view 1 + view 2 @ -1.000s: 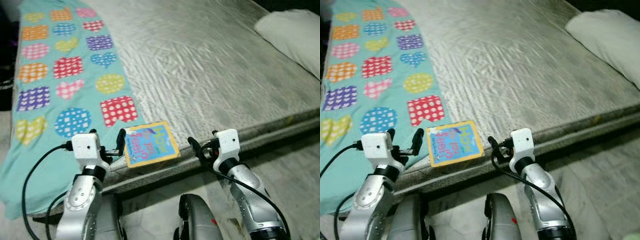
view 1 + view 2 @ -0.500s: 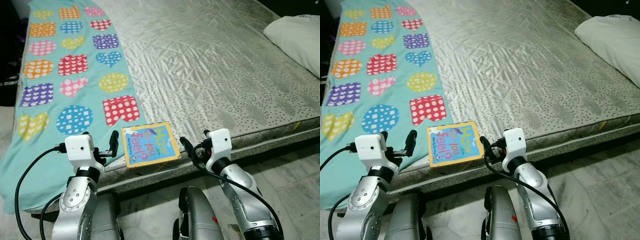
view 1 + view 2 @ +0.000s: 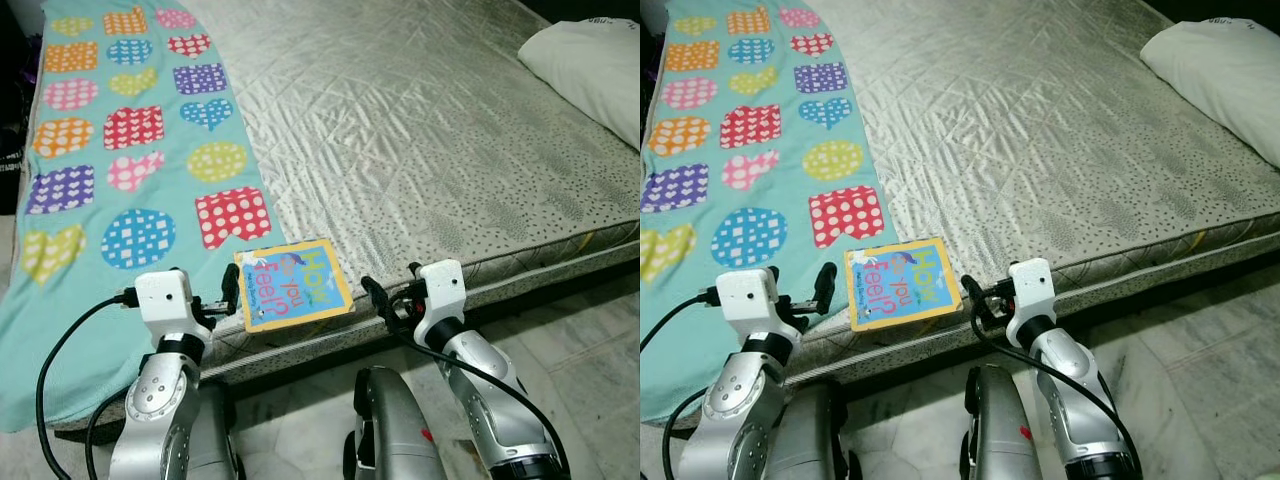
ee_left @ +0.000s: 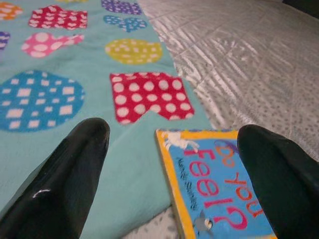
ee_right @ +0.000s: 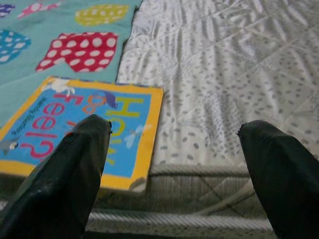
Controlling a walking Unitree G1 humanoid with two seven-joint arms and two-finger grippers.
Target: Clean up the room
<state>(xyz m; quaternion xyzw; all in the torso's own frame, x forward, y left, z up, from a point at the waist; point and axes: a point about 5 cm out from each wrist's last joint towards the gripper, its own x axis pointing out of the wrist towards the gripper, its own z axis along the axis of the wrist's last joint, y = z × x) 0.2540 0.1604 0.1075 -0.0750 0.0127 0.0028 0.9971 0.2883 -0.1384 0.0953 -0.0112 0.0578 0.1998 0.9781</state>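
Book (image 3: 292,284) with a yellow border and blue cover, titled "How do you feel?", lies flat at the near edge of a bed, one side resting on a teal blanket (image 3: 120,150) and the other on the bare grey quilted mattress (image 3: 420,130). Its near edge reaches the mattress edge.

Both arms of the humanoid robot are raised toward the bed, one on either side of the book. The left gripper (image 3: 222,295) hovers just beside the book's left side, above the blanket; in the left wrist view its two black fingers (image 4: 70,179) stand wide apart and grasp nothing, with the book's corner (image 4: 209,194) between them. The right gripper (image 3: 385,300) hangs at the mattress edge just to the right of the book; in the right wrist view its fingers (image 5: 65,174) are likewise spread apart and empty, framing the book's right-hand part (image 5: 84,127) and the mattress rim.

The blanket, printed with dotted hearts, circles and squares in red, blue, yellow, pink, orange and purple, covers the left strip of the bed and drapes over its near edge. A white pillow (image 3: 590,65) lies at the far right of the mattress, well apart from the book. Pale marbled floor tiles (image 3: 590,340) show below the bed.
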